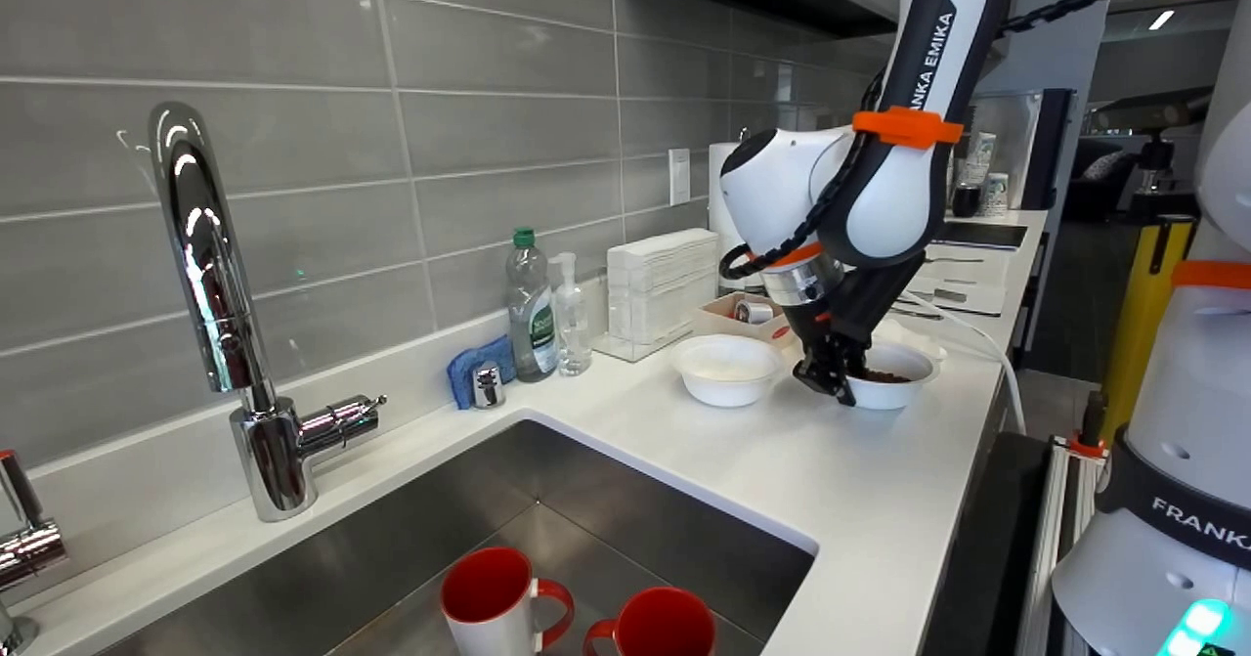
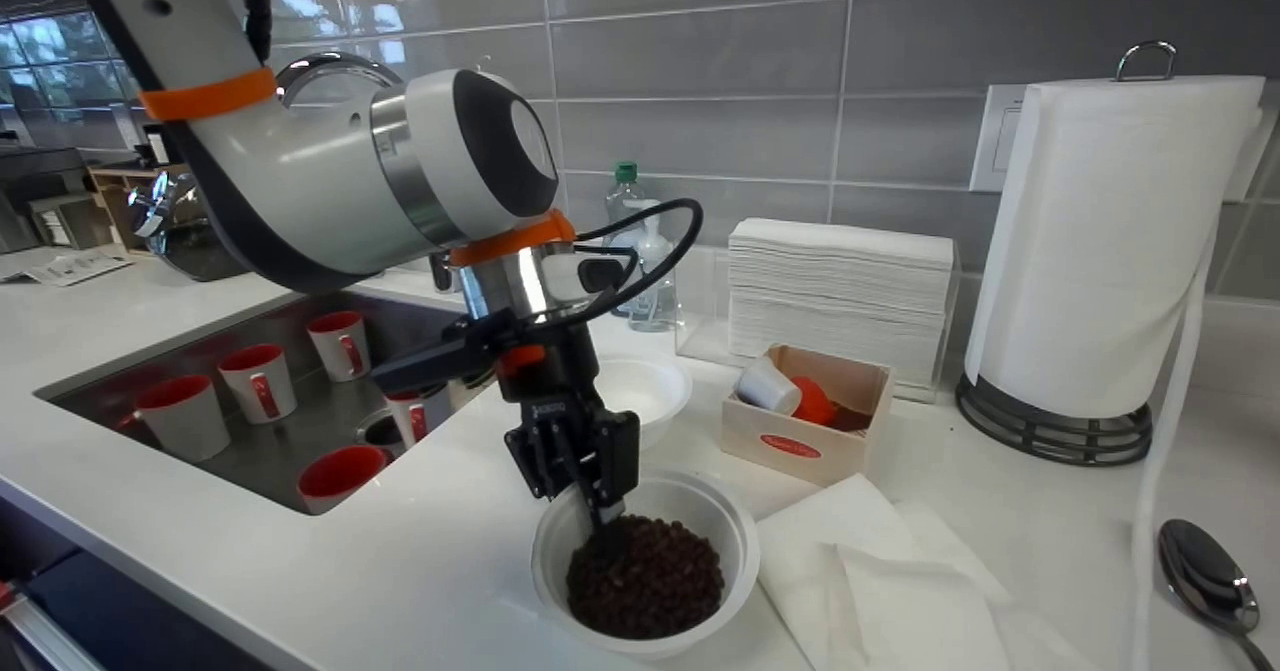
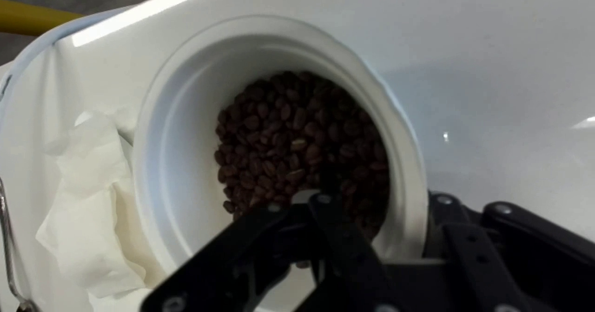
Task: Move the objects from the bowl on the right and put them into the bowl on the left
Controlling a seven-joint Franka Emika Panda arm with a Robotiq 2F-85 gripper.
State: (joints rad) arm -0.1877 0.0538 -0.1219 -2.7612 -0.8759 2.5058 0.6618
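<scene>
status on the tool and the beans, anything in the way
Tool open, straddling the rim of the bean bowl. Coffee beans inside, none visibly gripped. Rim between the jaws, might block closing.

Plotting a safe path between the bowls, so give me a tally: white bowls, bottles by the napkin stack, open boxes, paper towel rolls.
White bowls: 2
Bottles: 2
Open box: 1
Paper towel roll: 1
Total: 6
</scene>
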